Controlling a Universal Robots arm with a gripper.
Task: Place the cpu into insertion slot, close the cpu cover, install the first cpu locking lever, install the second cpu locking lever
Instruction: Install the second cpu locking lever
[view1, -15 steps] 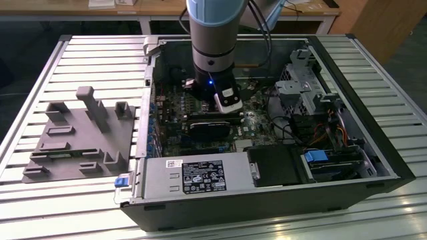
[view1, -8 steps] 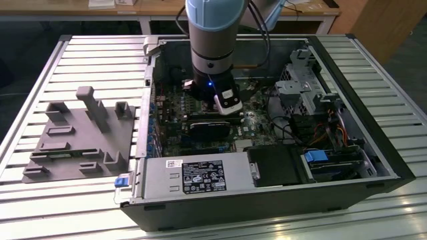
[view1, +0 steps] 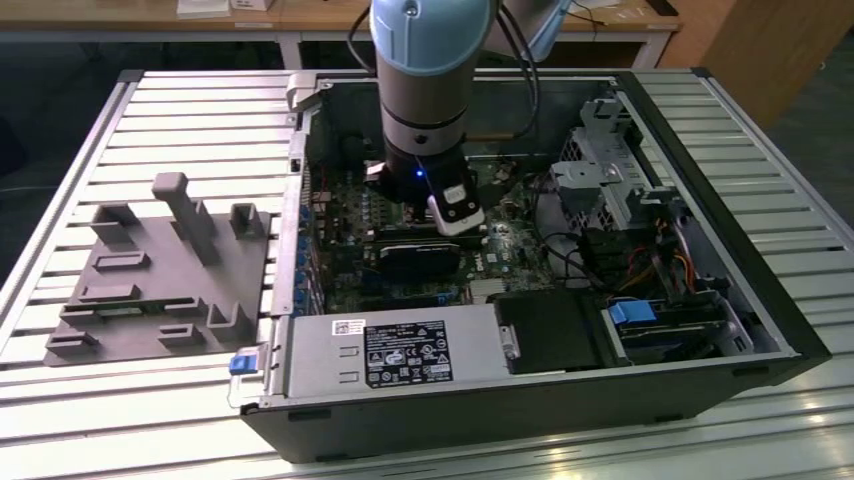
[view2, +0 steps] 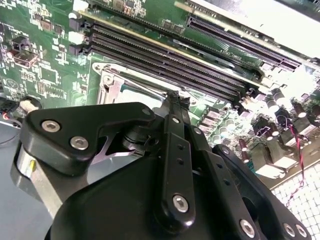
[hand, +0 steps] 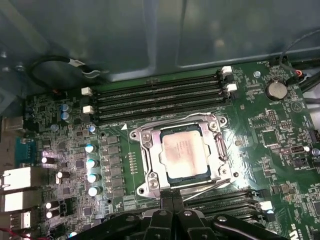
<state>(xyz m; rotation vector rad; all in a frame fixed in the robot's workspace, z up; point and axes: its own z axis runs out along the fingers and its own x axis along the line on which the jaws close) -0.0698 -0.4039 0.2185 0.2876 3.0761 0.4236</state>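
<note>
1. Inside the open computer case (view1: 694, 330), the robot arm (view1: 424, 90) hangs straight down over the green motherboard (hand: 280, 145).
2. The gripper (hand: 172, 201) has its fingers pressed together into a single narrow tip, holding nothing; in both wrist views that tip (view2: 173, 96) sits at the edge of the socket frame.
3. The cpu (hand: 182, 152) lies flat in the insertion slot (hand: 196, 176), silver top facing up, its edges square with the frame.
4. The cpu cover (hand: 150, 150) is down around the chip, its square cut-out framing the metal top.
5. Long black memory slots (hand: 160, 97) run parallel to the socket's far side, just beside it.
6. A grey parts fixture (view1: 160, 275) rests outside the case, toward the exterior view's left.
</note>
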